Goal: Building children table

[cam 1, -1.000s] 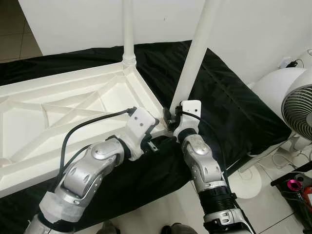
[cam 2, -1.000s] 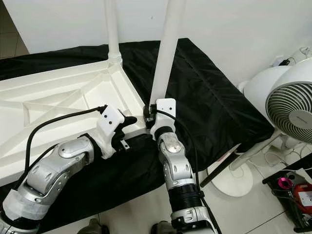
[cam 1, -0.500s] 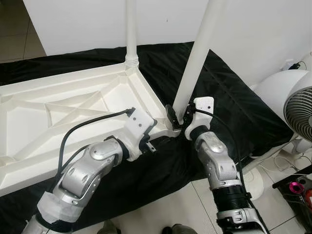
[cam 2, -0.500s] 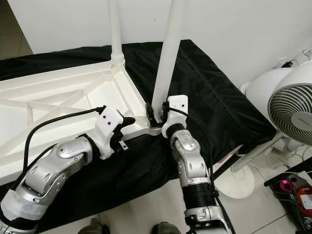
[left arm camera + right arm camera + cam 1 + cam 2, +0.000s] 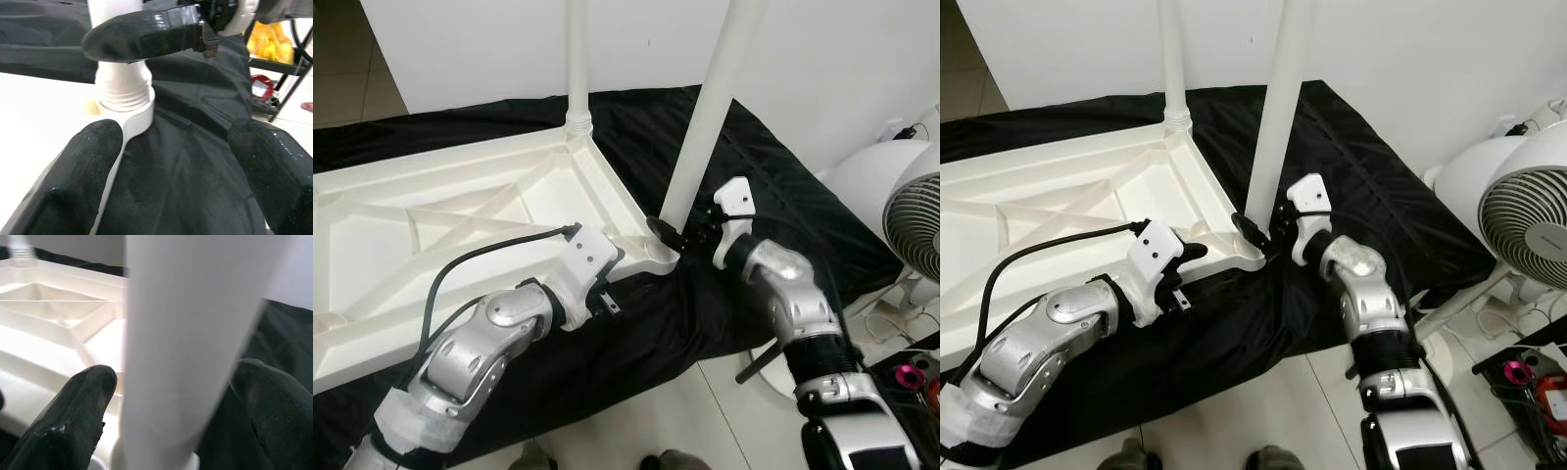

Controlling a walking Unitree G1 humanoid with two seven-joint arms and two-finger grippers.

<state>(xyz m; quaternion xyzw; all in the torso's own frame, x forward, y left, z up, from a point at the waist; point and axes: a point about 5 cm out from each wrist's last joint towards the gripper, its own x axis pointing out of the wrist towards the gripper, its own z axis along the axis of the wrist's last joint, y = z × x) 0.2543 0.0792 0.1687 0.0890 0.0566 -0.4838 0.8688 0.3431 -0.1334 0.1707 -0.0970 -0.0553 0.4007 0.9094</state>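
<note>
You have no readable brand on the table parts; the pale floor fan [image 5: 1518, 211] at the far right carries a small centre label too tiny to read.

Your right pincer [image 5: 677, 231] sits at the base of the near white plastic table leg [image 5: 710, 113], its two black fingers [image 5: 85, 396] spread to either side of the tube, released rather than clenched. In the right wrist view the leg stands between the pads with a gap visible on both sides, so you cannot tell that either pad presses on it. One finger tip reaches to the threaded collar where the leg meets the corner socket.

Your left pincer [image 5: 1197, 257] rests at the near right corner of the upside-down white plastic ribbed tabletop [image 5: 460, 211], just left of that socket. Its fingers [image 5: 93, 152] are wide apart, holding nothing; one lies against the tabletop's edge and the other hangs over the black sheet [image 5: 764, 191].

The tabletop lies underside up on the black sheet spread over a table. A second white leg [image 5: 578, 59] stands upright in the far corner socket. The near leg leans slightly to the right as it rises.

A pink-tipped object [image 5: 911, 375] sits on a dark rack at the near right edge.
</note>
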